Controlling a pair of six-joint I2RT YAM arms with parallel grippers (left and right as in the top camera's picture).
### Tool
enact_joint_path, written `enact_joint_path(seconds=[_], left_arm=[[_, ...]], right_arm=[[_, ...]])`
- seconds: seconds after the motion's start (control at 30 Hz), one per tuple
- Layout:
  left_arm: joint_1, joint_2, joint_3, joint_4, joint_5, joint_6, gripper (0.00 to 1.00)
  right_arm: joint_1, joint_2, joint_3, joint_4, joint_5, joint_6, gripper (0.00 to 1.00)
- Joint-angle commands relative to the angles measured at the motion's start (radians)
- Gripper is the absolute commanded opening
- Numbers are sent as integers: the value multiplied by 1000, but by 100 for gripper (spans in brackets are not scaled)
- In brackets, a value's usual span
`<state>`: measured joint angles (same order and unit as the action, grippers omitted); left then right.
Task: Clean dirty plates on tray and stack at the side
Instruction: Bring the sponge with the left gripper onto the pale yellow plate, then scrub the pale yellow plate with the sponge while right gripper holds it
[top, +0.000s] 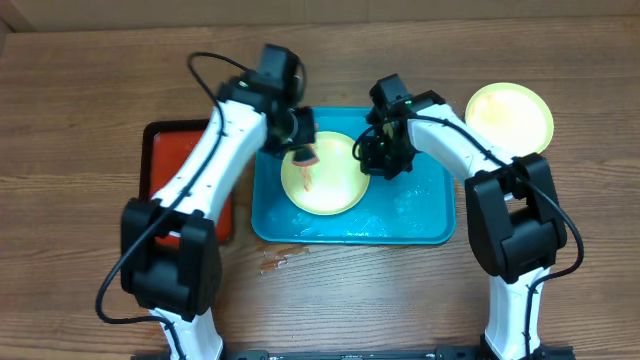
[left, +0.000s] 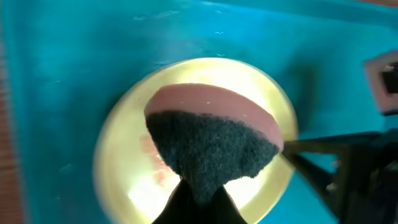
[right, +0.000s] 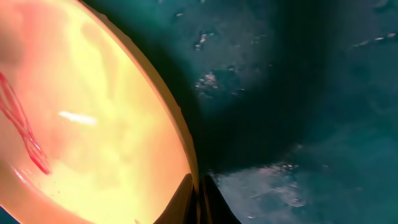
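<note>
Here the pale yellow-green round plastic plate (top: 322, 178) lies flat inside the large turquoise-blue rectangular plastic tray (top: 420, 215), its face marked by a red smear (right: 25, 140). The right gripper (right: 199, 200) has its jaws pinched together on the plate's right rim, while the left gripper (left: 199, 198) is clamped on a pink sponge with a dark scouring face (left: 211, 140), held over the plate's middle. The plate looks light, thin and stiff. With water beading on the tray it is probably slick too, so it would skate under a scrub unless pinned. The raised rim is the sensible hold, taken deep enough not to slip. A second pale yellow-green plate (top: 508, 117) sits on the wooden table (top: 90, 90), well apart beyond the tray's far right corner.
</note>
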<state>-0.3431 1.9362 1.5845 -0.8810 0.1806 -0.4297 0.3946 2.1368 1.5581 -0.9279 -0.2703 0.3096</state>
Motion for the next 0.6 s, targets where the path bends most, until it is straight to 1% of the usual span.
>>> enact_joint_path(seconds=[0.0, 0.23, 0.3, 0.37, 0.43, 0.47, 0.57], left_arm=[[-41, 6, -61, 61, 19, -66, 4], [-86, 26, -160, 204, 19, -85, 4], [-89, 51, -175, 236, 19, -136, 4], [-89, 75, -175, 243, 19, -158, 4], [-89, 114, -175, 256, -31, -158, 4], [-89, 138, -175, 254, -94, -154, 4], [-87, 161, -175, 234, -215, -146, 4]], right_arm=[[12, 3, -3, 13, 39, 45, 4], [15, 13, -3, 64, 56, 88, 4], [17, 17, -3, 63, 56, 87, 4], [17, 18, -3, 60, 56, 88, 4], [17, 18, -3, 67, 56, 88, 4], [17, 18, -3, 66, 56, 88, 4], [17, 18, -3, 59, 60, 88, 4]])
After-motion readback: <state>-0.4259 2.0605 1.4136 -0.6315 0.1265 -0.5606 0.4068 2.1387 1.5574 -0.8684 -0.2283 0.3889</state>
